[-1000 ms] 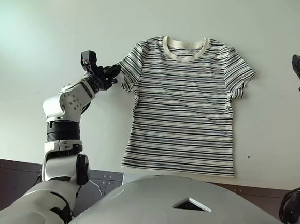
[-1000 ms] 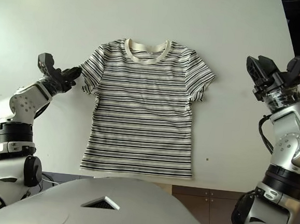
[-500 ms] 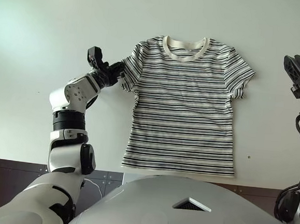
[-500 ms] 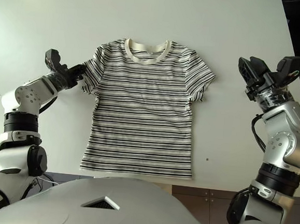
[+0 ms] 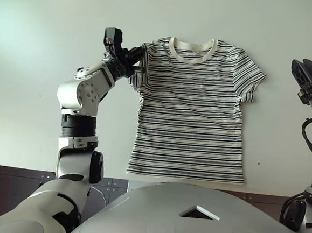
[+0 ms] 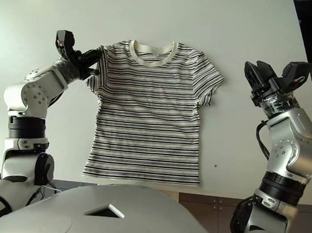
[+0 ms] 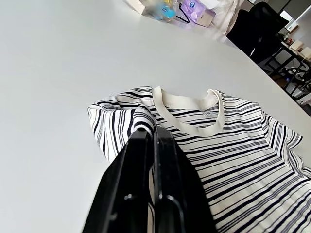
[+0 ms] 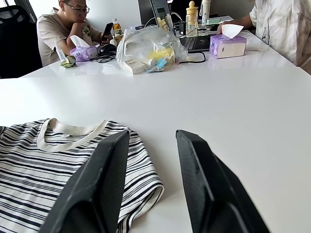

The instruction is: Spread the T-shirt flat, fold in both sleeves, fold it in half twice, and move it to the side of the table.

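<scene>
While the T-shirt [image 5: 192, 106] lies flat on the table [image 5: 44, 21], collar far side, left gripper [image 5: 136, 61] pinches its left sleeve [image 5: 138, 77]; right gripper [image 6: 273, 73] hangs wide open, apart from right sleeve [image 5: 251, 75].

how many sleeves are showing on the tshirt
2. The left sleeve is pinched in the shut left tool; the right sleeve lies flat on the table, apart from the open right tool. None hidden.
</scene>
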